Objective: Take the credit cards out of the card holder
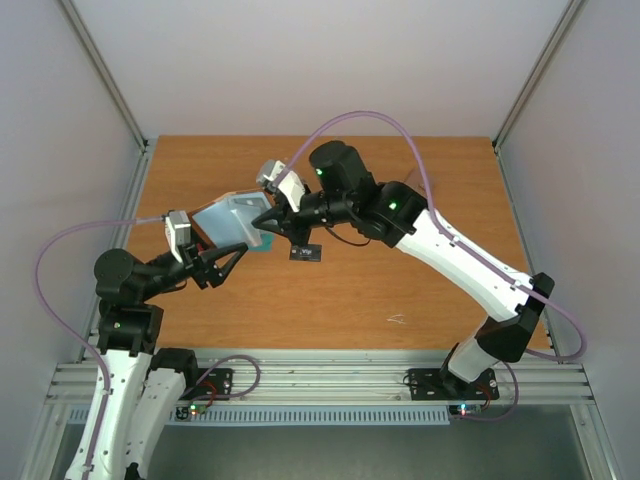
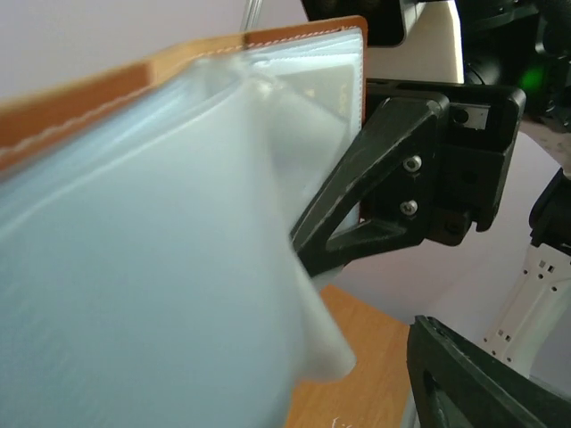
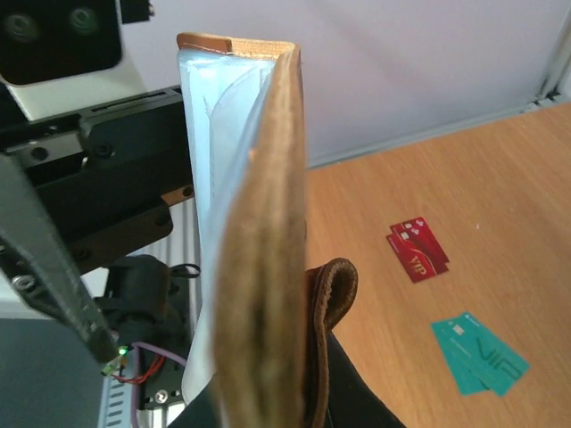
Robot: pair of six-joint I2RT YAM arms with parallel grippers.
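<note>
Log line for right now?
right gripper: grips card holder, raised | left gripper: open, beside it | red cards, teal cards: on table

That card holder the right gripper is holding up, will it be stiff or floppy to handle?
Probably mixed. The card holder has a brown cover that holds its shape out from the right gripper, so it seems fairly stiff. Its clear sleeves fan and bow, so they will likely flop. It looks light, since one pinch carries it.
</note>
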